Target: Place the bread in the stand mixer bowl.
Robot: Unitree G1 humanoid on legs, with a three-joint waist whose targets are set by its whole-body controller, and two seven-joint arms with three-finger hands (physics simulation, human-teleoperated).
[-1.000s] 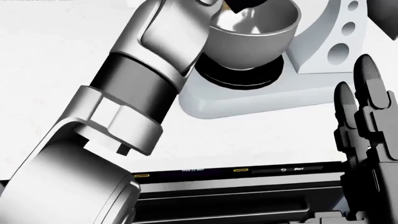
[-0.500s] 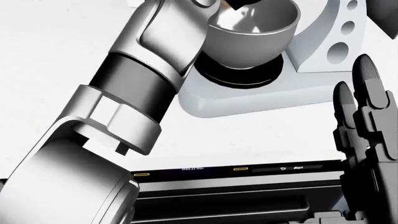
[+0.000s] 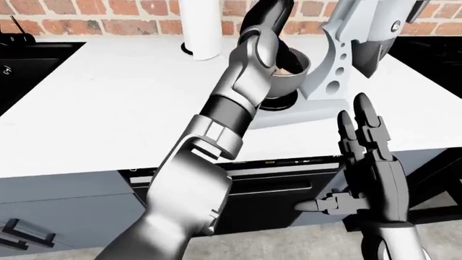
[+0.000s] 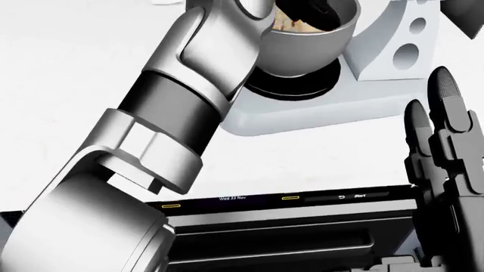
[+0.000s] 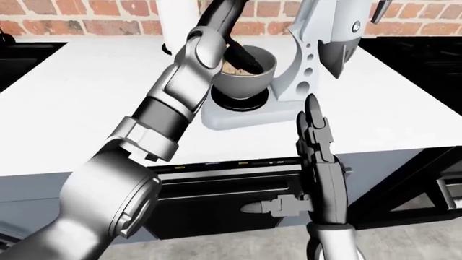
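Note:
The steel mixer bowl (image 5: 245, 81) sits on the white stand mixer (image 5: 307, 76), whose head is tilted up, at the top middle of the eye views. The brown bread (image 5: 229, 66) lies inside the bowl and also shows in the head view as bread (image 4: 291, 22). My left arm reaches up from the bottom left, and my left hand (image 5: 242, 54) is down in the bowl with its black fingers round the bread. The wrist hides part of the grip. My right hand (image 3: 361, 116) stands open, fingers upright, below and right of the mixer, at the counter's near edge.
The white counter (image 3: 108, 97) stretches left of the mixer, with a white roll (image 3: 202, 27) standing by the brick wall. Below the counter edge is a dark appliance with a lit control strip (image 4: 287, 198) and a handle (image 3: 274, 192). A black sink (image 3: 21, 59) lies far left.
My left hand has gone down into the bowl with the bread, which now shows inside it. The mixer sits slightly higher in the head view. The right hand has barely moved.

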